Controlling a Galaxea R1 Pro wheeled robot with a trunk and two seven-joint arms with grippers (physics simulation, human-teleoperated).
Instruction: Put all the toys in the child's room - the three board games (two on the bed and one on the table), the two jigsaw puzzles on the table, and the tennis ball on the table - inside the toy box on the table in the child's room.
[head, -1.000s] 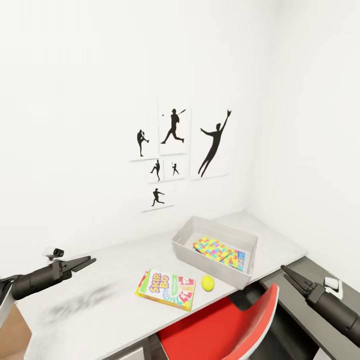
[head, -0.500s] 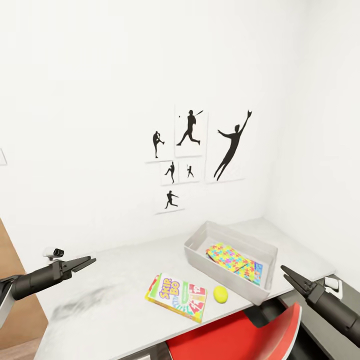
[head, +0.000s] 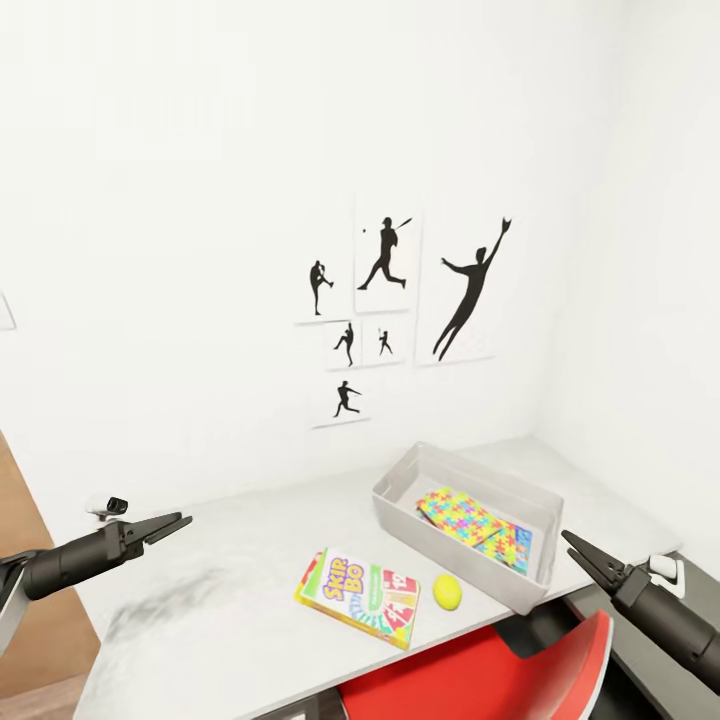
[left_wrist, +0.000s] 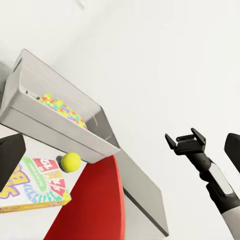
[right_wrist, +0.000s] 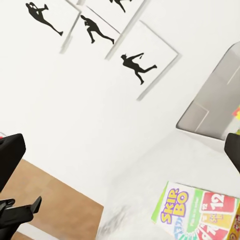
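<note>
The light-grey toy box (head: 398, 478) stands on the pale table (head: 240, 555) near the room's corner. A bright jigsaw puzzle (head: 465, 519) lies inside it over another flat blue-edged piece. In front of the box, a Skip-Bo board game (head: 360, 596) lies flat with the tennis ball (head: 447, 591) just beside it. My left gripper (head: 172, 524) hovers open over the table's left part, far from the toys. My right gripper (head: 578, 551) hangs open just right of the box. The left wrist view has the box (left_wrist: 50, 132), ball (left_wrist: 70, 161) and game (left_wrist: 32, 187).
A red chair (head: 480, 672) is tucked under the table's front edge below the ball. A dark cabinet (head: 690, 610) sits lower at the right. Athlete silhouette pictures (head: 385, 300) hang on the wall. A small white object (head: 105, 505) at the left is the camera on my left arm.
The whole picture has shifted right and slightly down, so the camera has turned. Both arms keep their place in the view, and the toys on the table lie as before.
</note>
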